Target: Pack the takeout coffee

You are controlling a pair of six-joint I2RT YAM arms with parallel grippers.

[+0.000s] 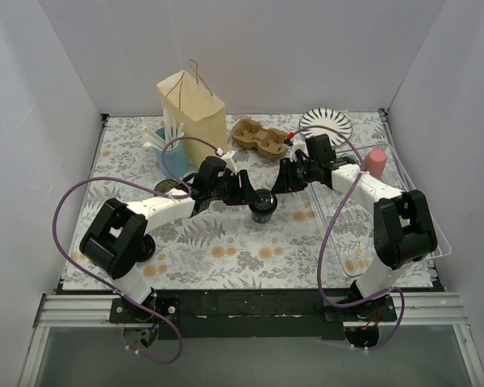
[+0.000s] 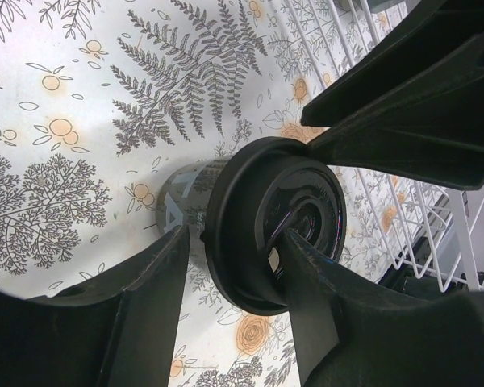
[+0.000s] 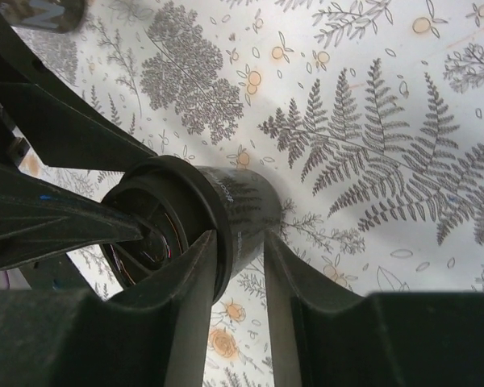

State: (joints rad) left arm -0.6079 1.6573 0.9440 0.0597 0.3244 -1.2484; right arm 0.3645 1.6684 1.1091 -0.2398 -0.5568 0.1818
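The takeout coffee [image 1: 263, 203], a small dark cup with a black lid on it, stands mid-table. It also shows in the left wrist view [image 2: 266, 226] and the right wrist view [image 3: 226, 210]. My left gripper [image 1: 248, 192] reaches it from the left, jaws apart [image 2: 234, 238]: one finger presses on the lid's top and the other stands just outside the rim. My right gripper [image 1: 279, 184] comes from the right, its fingers [image 3: 240, 238] part open around the lid's edge and the cup wall. A second alike cup [image 1: 171, 189] stands beside my left arm. The paper bag [image 1: 192, 111] stands at the back.
A brown cup carrier [image 1: 258, 137] and a striped plate [image 1: 326, 125] lie at the back. A blue cup of utensils [image 1: 160, 137] stands beside the bag. A pink object [image 1: 376, 161] and a clear tray with a wire rack [image 1: 387, 234] sit on the right.
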